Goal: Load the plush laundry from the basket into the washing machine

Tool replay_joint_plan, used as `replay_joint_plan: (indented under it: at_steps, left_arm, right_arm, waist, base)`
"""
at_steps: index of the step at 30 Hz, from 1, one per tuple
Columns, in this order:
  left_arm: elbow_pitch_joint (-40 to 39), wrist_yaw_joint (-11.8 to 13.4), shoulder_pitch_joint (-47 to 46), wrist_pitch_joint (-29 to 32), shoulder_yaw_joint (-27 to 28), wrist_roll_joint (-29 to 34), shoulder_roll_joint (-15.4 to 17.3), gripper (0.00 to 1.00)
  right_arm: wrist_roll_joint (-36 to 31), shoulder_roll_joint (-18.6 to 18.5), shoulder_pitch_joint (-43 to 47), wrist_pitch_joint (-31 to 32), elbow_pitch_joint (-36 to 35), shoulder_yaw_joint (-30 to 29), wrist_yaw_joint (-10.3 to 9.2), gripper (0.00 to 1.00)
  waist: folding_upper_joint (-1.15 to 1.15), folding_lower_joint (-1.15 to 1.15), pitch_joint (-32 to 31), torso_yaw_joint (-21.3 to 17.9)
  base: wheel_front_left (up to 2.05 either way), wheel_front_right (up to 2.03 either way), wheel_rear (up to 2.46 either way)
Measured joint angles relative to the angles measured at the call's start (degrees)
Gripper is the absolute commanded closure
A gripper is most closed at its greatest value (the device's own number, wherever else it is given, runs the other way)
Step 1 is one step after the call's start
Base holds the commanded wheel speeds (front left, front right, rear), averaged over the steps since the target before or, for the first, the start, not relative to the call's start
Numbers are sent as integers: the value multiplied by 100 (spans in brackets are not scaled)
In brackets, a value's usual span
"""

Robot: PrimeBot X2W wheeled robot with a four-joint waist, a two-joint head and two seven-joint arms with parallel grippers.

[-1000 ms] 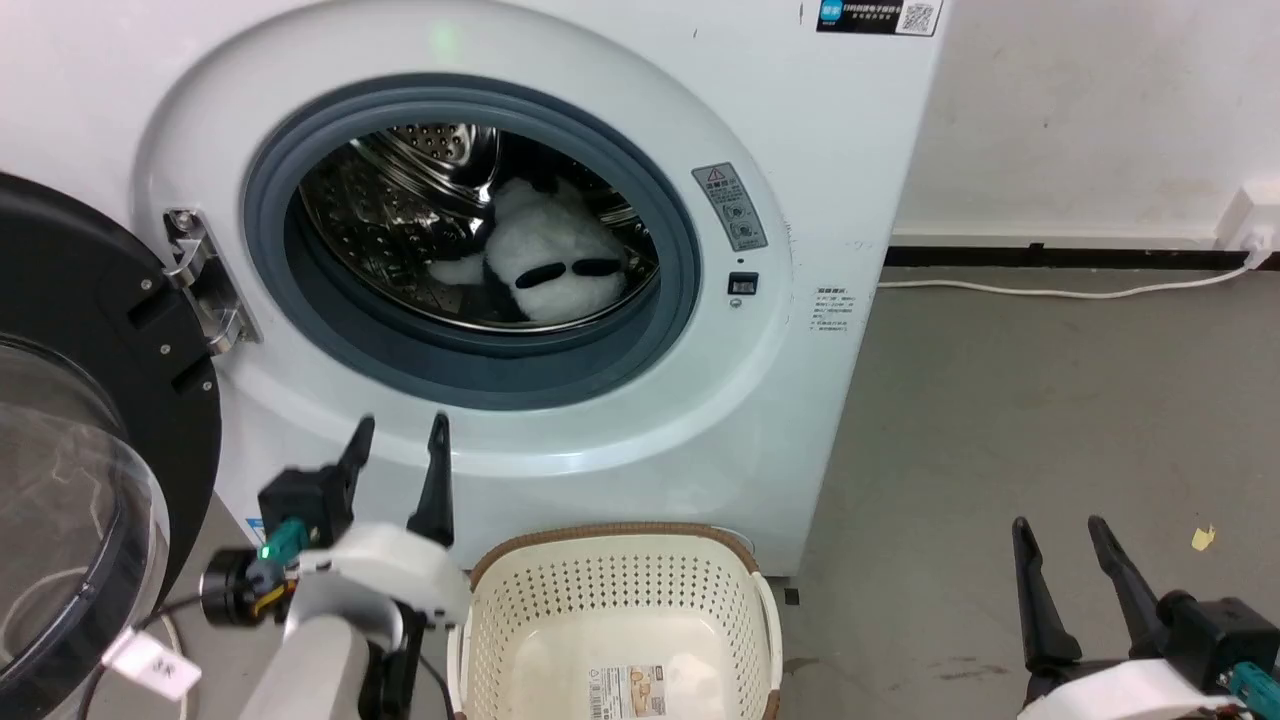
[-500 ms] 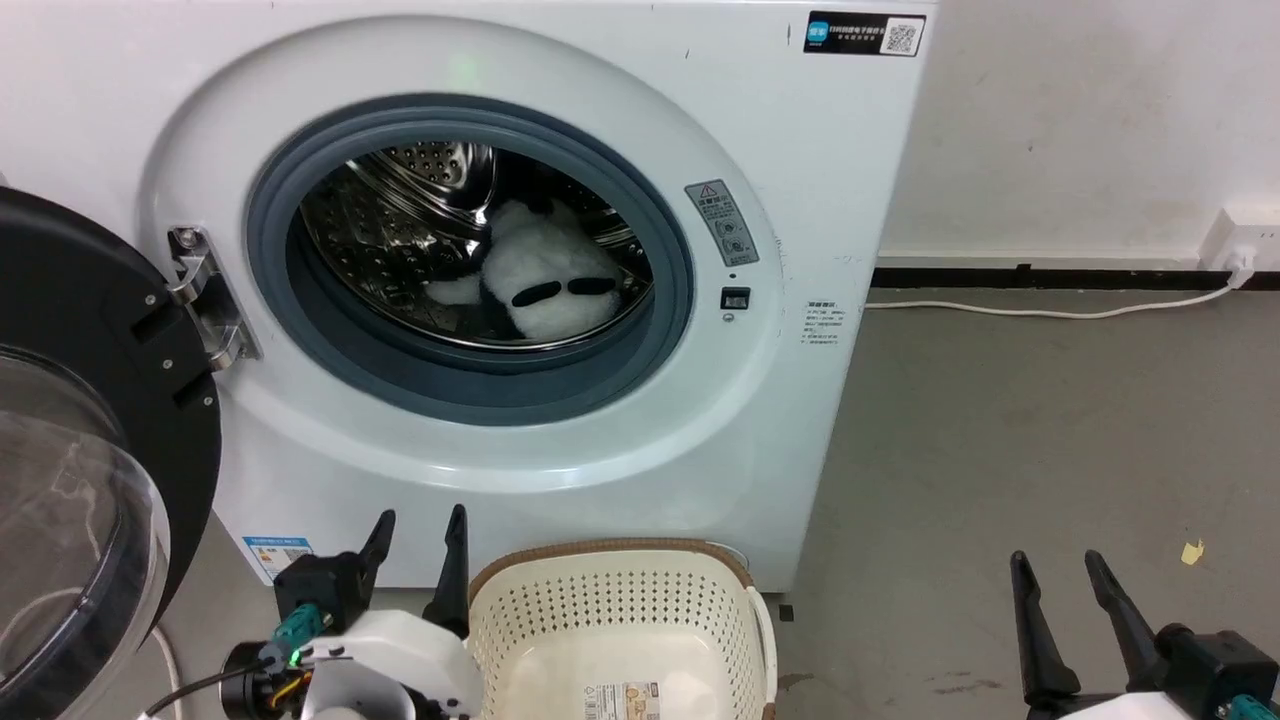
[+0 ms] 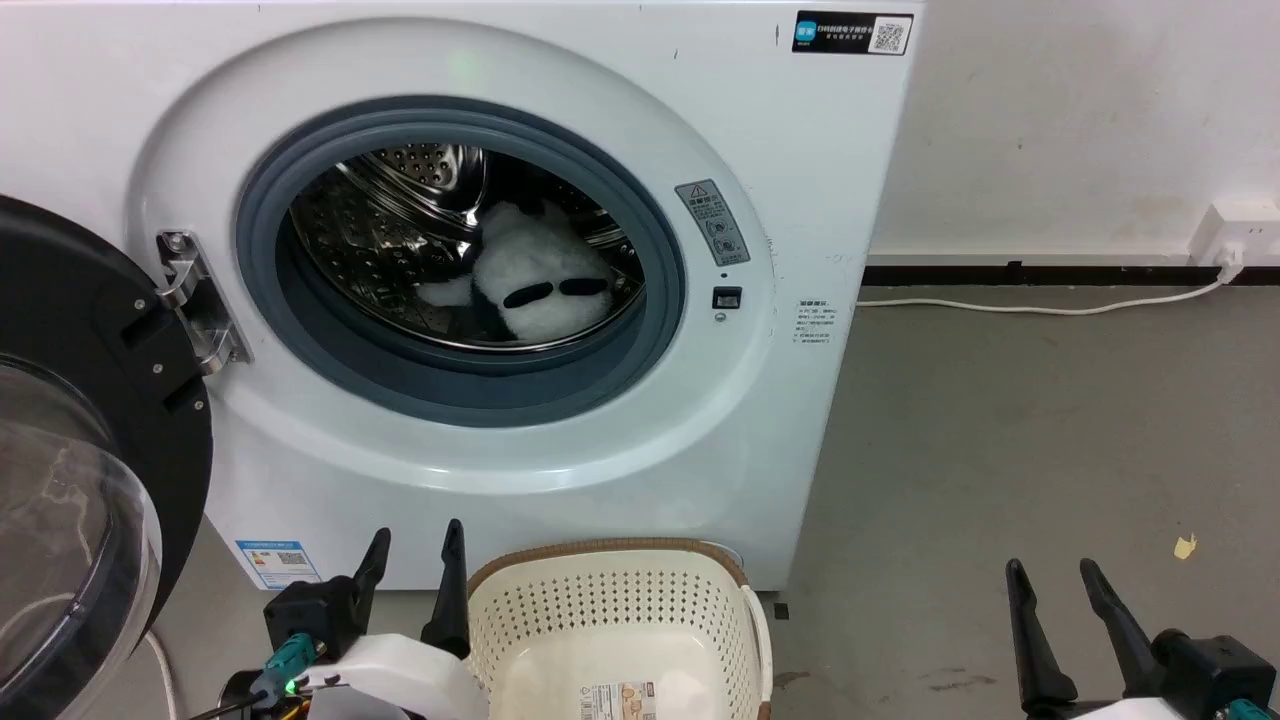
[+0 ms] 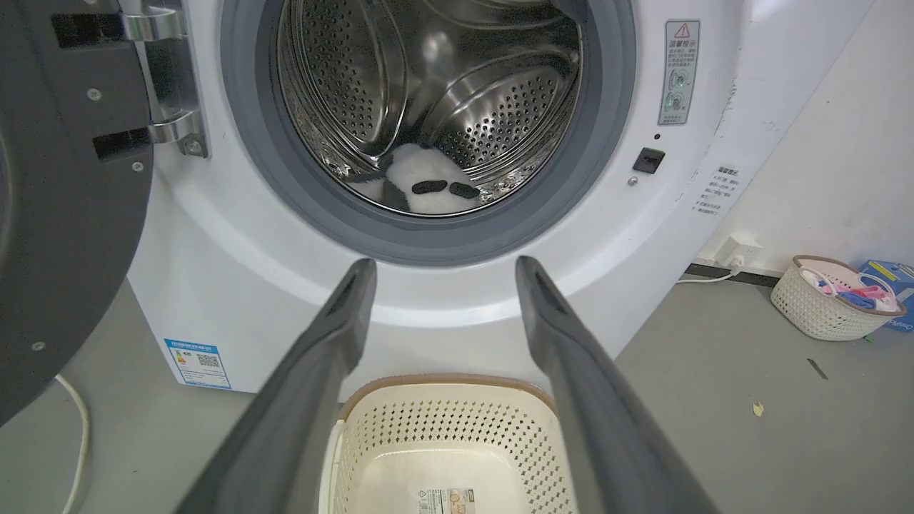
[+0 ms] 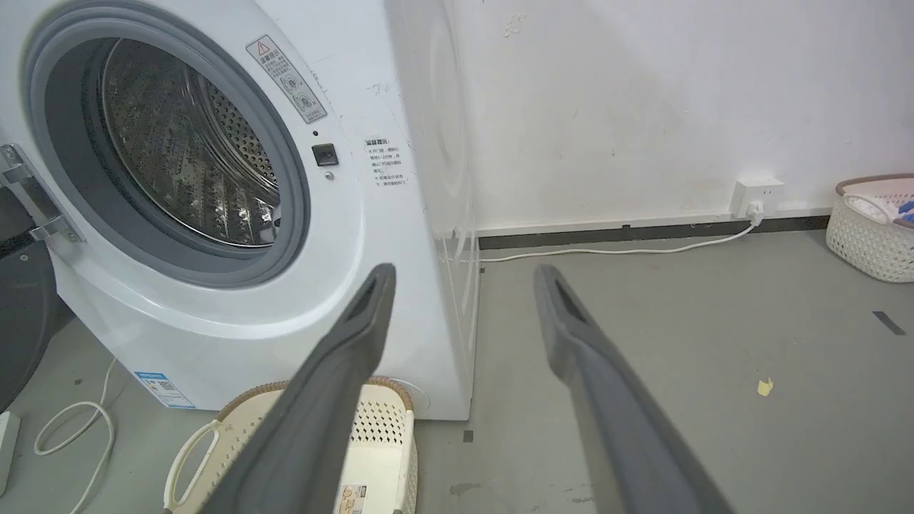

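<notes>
Plush laundry (image 3: 540, 285), white with black patches, lies deep inside the white front-loading washing machine (image 3: 800, 150). Left claw (image 3: 417, 533) has retreated beside the emptied cream perforated basket (image 3: 600, 600). It and right claw (image 3: 1051, 570) gape, holding nothing. Loading looks done.

**White, grey, cream and black**

The washing machine (image 3: 820, 180) is white, its seal (image 3: 480, 400) grey, its drum (image 3: 350, 230) shiny steel dotted with holes. The plush toy (image 3: 540, 270) is white with black stripes. At six o'clock, the basket (image 3: 610, 600) is cream, hole-patterned, brown-rimmed. The floor (image 3: 1000, 430) is grey.
</notes>
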Motion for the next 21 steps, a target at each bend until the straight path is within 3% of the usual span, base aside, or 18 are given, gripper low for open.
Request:
replay_joint_plan:
  at_steps: [21]
  left_arm:
    - [-366,134,46,-86,-256,364,232,0]
  right_arm:
    - [33,0,2,54,-107,18,0,0]
  waist:
    - [0,0,132,32]
  base:
    - [0,0,0]
